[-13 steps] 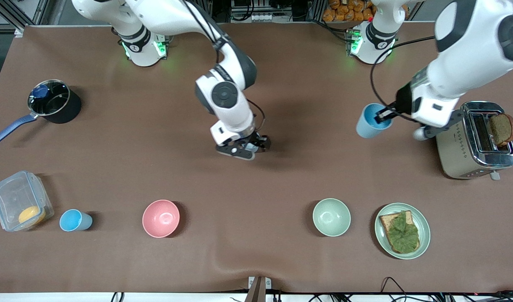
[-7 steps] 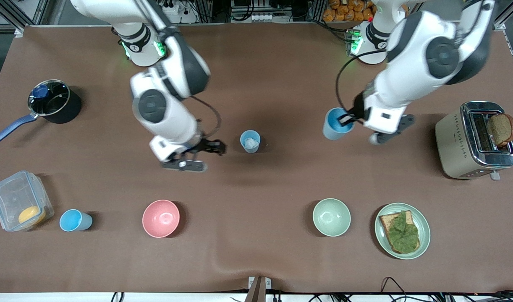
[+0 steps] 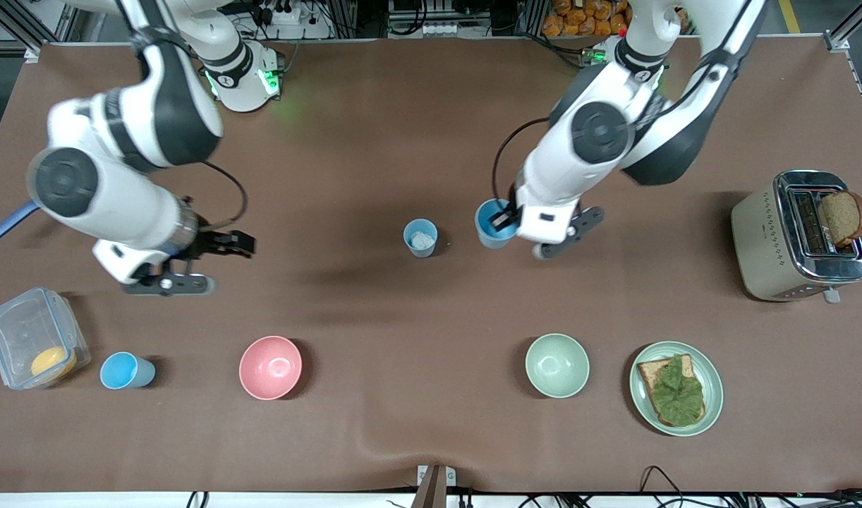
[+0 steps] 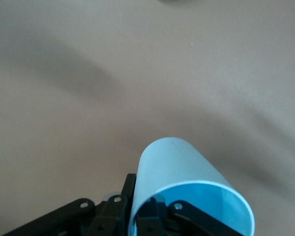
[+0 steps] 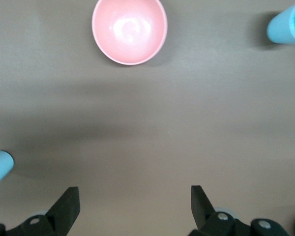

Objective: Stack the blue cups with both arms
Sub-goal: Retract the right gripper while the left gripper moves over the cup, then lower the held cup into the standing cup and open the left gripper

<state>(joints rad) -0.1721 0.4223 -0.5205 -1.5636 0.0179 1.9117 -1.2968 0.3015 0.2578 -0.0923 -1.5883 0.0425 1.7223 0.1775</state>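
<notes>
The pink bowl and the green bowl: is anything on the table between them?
No. Between the pink bowl and the green bowl the front view shows only bare brown table.

Two glossy white jointed robot arms (image 3: 120,183) carry black round joint caps, looped black cables (green-lit bases).

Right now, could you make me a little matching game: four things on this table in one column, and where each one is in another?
Things:
1. held blue cup
2. pink bowl
3. slice of bread
4. right hand

Places or states:
A. sticking out of the toaster
B. open, over bare table
C. gripped by the shut left hand
D. between the pale green bowl and a standing blue cup

Pairs: 1-C, 2-D, 3-A, 4-B
</notes>
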